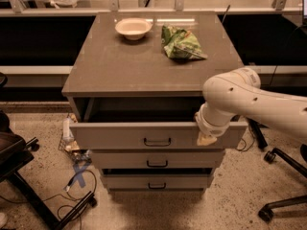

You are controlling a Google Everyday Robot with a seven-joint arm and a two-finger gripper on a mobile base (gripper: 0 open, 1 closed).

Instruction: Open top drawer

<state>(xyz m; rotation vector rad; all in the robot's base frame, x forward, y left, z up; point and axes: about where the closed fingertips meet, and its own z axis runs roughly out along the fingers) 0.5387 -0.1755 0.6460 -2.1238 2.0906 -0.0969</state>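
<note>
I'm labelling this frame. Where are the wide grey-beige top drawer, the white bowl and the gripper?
wide grey-beige top drawer [115, 137]: camera view, front panel, left half.
white bowl [133, 28]: camera view, inner hollow.
gripper [206, 139]: camera view, tip, at the drawer front's right end.

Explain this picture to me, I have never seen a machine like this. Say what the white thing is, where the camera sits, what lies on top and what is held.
The white tube coming in from the right is a robot's arm. Its hand is the small pale part at the arm's lower end, against the right end of the top drawer.

There is only one picture. The camera looks down at the front of a grey-beige cabinet; where it is mounted cannot be told.

On top of the cabinet lie a white bowl and, to its right, a crumpled green bag.

The top drawer is pulled partly out, so its dark inside shows. The two lower drawers are less far out. The hand grips the top edge of the top drawer's front; it is not on the dark handle in the middle.
</note>
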